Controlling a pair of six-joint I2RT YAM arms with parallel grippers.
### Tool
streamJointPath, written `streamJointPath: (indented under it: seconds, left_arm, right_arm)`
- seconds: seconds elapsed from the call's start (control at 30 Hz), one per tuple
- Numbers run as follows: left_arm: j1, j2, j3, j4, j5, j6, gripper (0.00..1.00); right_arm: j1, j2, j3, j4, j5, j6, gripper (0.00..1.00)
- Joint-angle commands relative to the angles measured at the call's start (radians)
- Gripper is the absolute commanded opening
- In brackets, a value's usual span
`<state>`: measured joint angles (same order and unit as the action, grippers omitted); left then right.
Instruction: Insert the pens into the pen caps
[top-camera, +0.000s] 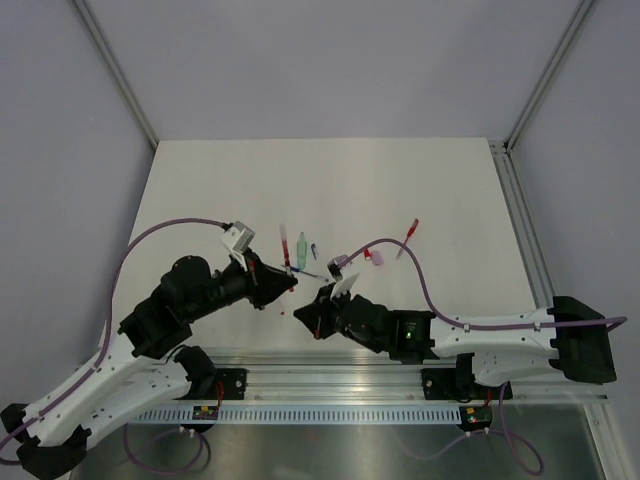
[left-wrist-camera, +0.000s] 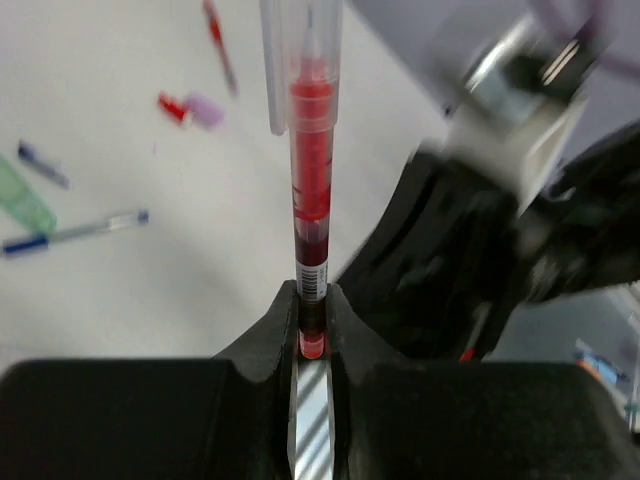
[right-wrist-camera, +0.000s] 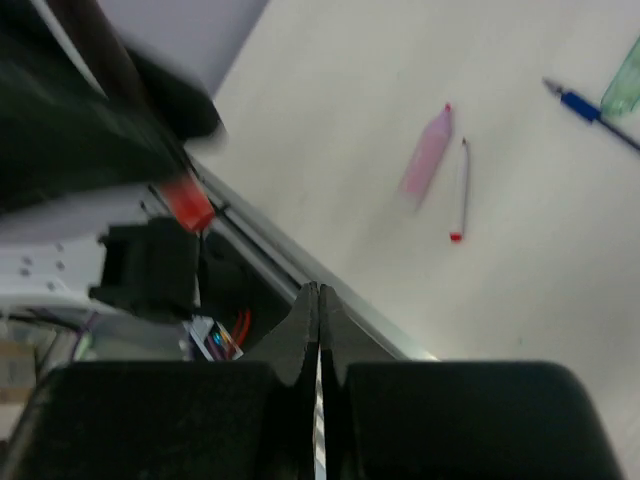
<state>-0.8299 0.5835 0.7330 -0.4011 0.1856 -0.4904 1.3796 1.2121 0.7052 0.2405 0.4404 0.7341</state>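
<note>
My left gripper (left-wrist-camera: 313, 300) (top-camera: 290, 283) is shut on the rear end of a red pen (left-wrist-camera: 311, 190), which points straight away from it. A clear tube (left-wrist-camera: 285, 70) surrounds the pen's far end. My right gripper (right-wrist-camera: 319, 292) (top-camera: 303, 318) is shut with nothing in it, low and just right of the left one, over the table's near edge. On the table lie a pink cap (right-wrist-camera: 428, 150) (top-camera: 284, 243), a thin red-ended stick (right-wrist-camera: 460, 190), a green cap (left-wrist-camera: 22, 198) (top-camera: 302, 245) and a blue pen (left-wrist-camera: 75, 232) (top-camera: 305, 272).
Farther right lie another red pen (top-camera: 411, 231) (left-wrist-camera: 220, 45) and a pink and red cap (top-camera: 375, 256) (left-wrist-camera: 190, 108). The right arm's dark body (left-wrist-camera: 480, 260) fills the space beside the held pen. A metal rail (top-camera: 400, 360) runs along the near edge.
</note>
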Motion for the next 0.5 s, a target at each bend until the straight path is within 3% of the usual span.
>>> streamJointPath:
  seconds: [0.0,0.17,0.3,0.47]
  left_arm:
    - [0.005,-0.002,0.016,0.309,0.010,-0.016,0.00]
    - [0.006,-0.030,-0.089,0.295,0.023,-0.043,0.00]
    - [0.006,-0.096,-0.116,0.237,-0.024,-0.036,0.00]
    - [0.006,-0.140,-0.150,0.186,-0.041,-0.033,0.00]
  right_arm:
    - [0.033,-0.044,0.010,-0.161,-0.060,0.004,0.00]
    - [0.032,-0.106,0.105,-0.228,0.004,-0.042,0.00]
    - [0.030,-0.152,0.134,-0.328,0.040,-0.062,0.08]
    - [0.012,-0.250,0.184,-0.443,0.011,-0.137,0.36]
